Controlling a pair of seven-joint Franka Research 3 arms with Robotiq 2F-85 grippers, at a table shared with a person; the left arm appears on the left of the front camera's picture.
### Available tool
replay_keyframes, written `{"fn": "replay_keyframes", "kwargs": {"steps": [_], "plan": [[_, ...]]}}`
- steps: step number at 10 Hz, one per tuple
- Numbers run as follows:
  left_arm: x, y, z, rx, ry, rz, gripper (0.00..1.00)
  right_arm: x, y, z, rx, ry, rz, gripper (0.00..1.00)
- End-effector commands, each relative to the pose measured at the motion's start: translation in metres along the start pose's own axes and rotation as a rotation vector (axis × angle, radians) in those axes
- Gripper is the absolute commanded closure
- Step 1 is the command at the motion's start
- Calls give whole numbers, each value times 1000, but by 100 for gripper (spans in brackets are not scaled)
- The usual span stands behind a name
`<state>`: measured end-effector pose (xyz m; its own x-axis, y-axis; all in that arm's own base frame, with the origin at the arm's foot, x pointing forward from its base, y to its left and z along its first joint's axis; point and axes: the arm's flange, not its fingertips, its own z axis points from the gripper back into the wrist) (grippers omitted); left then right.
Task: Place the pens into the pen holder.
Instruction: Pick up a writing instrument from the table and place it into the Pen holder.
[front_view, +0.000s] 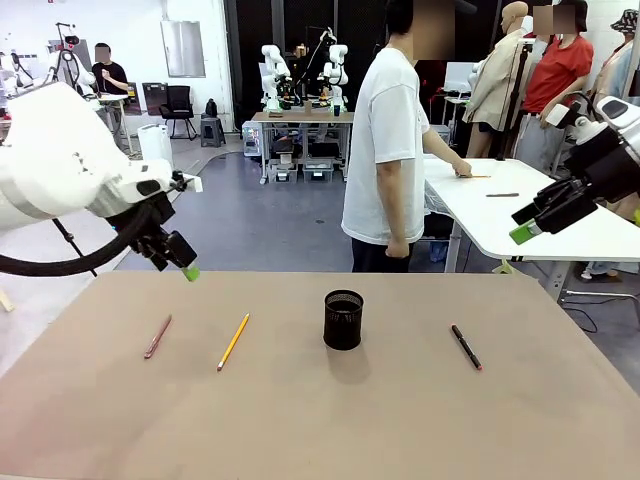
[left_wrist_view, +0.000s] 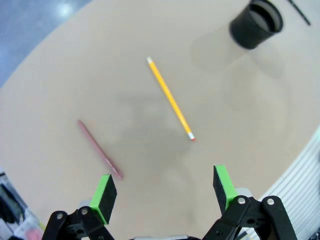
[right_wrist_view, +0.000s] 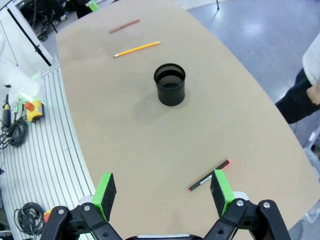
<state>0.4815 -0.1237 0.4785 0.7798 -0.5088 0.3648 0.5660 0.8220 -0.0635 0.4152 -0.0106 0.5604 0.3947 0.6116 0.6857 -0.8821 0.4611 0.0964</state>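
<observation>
While all three pens lie flat on the table (front_view: 400, 425) and the pen holder (front_view: 343, 320) stands upright near its middle with nothing visible inside, I judge the task not yet begun: three placements are left. On the left arm's side, the pinkish-red pen (front_view: 157, 337) lies outermost and the yellow-orange pen (front_view: 233, 342) lies between it and the holder, apart from both. The black pen with the red tip (front_view: 466, 347) lies on the right arm's side, also apart from the holder. No pen touches another or the holder. The left gripper (front_view: 183, 262) hangs above the far left part of the table, angled downward, its jaws spread wide and holding nothing. Seen from the left wrist, its green pads (left_wrist_view: 104, 192) stand far apart, with the near end of the pinkish-red pen just ahead of one pad and the yellow-orange pen farther out. The right gripper (front_view: 530, 225) sits raised beyond the table's right edge, pointing down toward the table, its jaws likewise wide and empty. Its wrist view looks down on the black pen from well above, the holder lying farther along the table.
</observation>
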Motion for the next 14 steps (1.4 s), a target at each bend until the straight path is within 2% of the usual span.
{"fn": "replay_keyframes", "kwargs": {"steps": [1, 2, 5, 6, 8, 9, 11, 14], "plan": [[18, 3, -17, -21, 103, 26, 0, 1, 0, 0, 4, -10, -9, 0], [0, 0, 0, 0, 0, 0, 0, 1, 0, 0, 4, -10, -9, 0], [0, 0, 0, 0, 0, 0, 0, 1, 0, 0, 4, -10, -9, 0], [8, 1, -7, 13, 26, 15, 0, 1, 0, 0, 4, -10, -9, 0], [40, -22, -55, 87, 181, 166, 0, 1, 0, 0, 4, -10, -9, 0], [50, -30, -78, 97, 220, 207, 0, 1, 0, 0, 4, -10, -9, 0], [61, -39, -111, 134, 246, 266, 0, 1, 0, 0, 4, -10, -9, 0], [68, -46, -157, 185, 264, 267, 0, 1, 0, 0, 4, -10, -9, 0]]}}
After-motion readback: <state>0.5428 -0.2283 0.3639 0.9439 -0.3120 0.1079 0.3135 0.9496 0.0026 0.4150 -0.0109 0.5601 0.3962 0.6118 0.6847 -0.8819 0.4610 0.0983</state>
